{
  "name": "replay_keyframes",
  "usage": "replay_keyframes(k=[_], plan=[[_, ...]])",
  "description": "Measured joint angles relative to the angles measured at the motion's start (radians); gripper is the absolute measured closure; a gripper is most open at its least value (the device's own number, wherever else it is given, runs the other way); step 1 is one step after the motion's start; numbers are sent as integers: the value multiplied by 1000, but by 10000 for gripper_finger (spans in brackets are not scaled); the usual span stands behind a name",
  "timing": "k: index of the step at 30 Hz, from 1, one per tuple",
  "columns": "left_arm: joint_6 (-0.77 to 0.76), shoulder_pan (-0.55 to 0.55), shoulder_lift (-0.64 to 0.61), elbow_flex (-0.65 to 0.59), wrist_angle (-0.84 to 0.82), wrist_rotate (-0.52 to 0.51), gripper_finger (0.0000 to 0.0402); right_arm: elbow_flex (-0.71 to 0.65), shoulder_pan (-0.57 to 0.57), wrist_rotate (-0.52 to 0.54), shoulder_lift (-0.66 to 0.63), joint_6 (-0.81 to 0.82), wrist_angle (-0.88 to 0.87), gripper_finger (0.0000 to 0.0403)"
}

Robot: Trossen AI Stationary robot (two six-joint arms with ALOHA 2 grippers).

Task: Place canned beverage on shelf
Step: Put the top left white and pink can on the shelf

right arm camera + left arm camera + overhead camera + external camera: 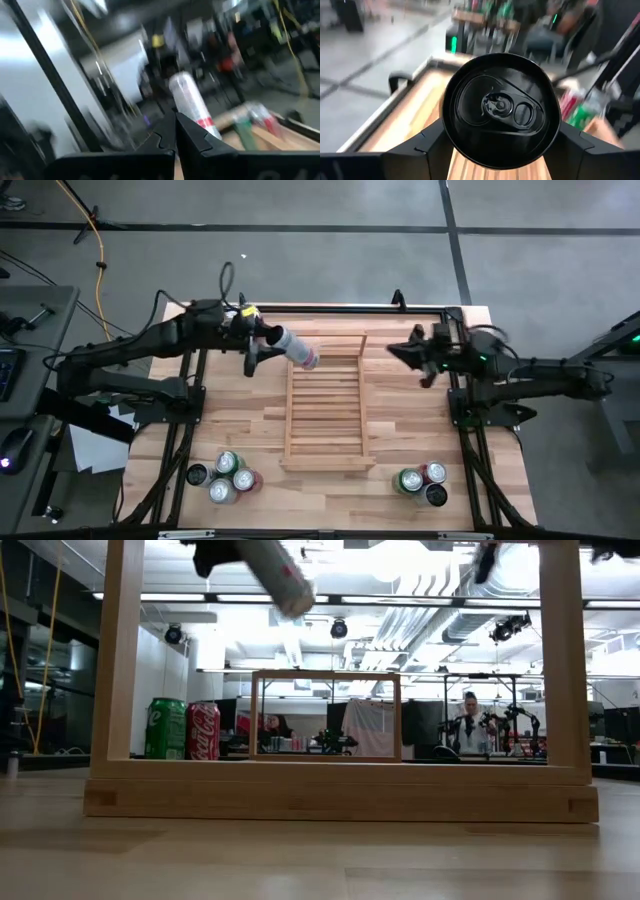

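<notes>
While held tilted above the far left corner of the shelf point(323, 400), can point(294, 347) clamped across rigid, slick sides by left gripper point(268, 338); probably light. Right gripper point(400, 352) closed, empty, beside shelf.

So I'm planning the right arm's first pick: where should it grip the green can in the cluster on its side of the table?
Grip the green can around its upright side wall, coming from the shelf side, where it's open; two other cans crowd its far side. The right gripper hovers away from it.
</notes>
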Motion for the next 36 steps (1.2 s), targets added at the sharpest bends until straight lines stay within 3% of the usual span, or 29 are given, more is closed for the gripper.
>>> replay_keyframes(k=[8,14,21,29,36], plan=[[157,0,222,161,-243,-52,174,360,0,0,225,-226,-473,402],[178,1,364,233,-318,-130,174,475,0,0,287,-256,-662,402],[-60,6,454,234,-332,-262,174,435,0,54,291,-215,-668,402],[-432,-33,505,234,-343,-504,174,434,0,112,291,-207,-677,402],[-565,-99,513,234,-359,-577,174,434,-1,120,291,-207,-677,402]])
